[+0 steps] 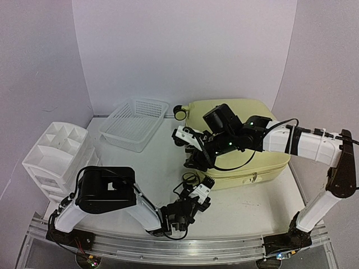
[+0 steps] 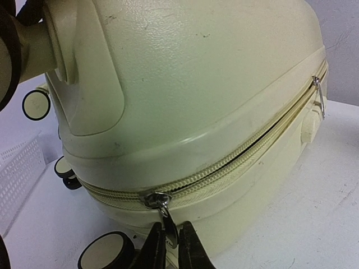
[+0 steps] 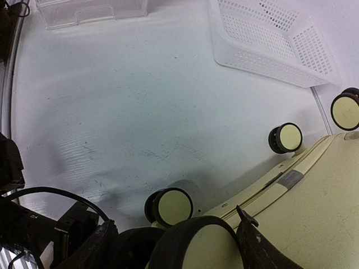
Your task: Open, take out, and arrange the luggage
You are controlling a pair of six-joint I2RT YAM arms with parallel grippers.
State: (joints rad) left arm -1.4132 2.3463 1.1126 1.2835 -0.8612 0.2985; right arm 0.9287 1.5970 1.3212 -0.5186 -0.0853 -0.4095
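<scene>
The pale yellow luggage (image 1: 269,162) lies flat at the right of the table, its zipper partly parted along the front edge. My left gripper (image 1: 205,186) is low at its front left corner. In the left wrist view the two black fingers (image 2: 193,249) pinch the metal zipper pull (image 2: 168,221) that hangs from the slider (image 2: 157,199) on the luggage (image 2: 196,73). A second pull (image 2: 320,98) hangs far along the zipper. My right gripper (image 1: 195,157) is at the luggage's left end. Its fingers (image 3: 252,241) clasp a black-and-cream caster wheel (image 3: 196,246).
A white mesh basket (image 1: 134,123) stands at the back middle and a white drawer organizer (image 1: 56,157) at the left. Other caster wheels (image 3: 168,206) (image 3: 286,137) stick out from the luggage's end. White walls close in the table on three sides.
</scene>
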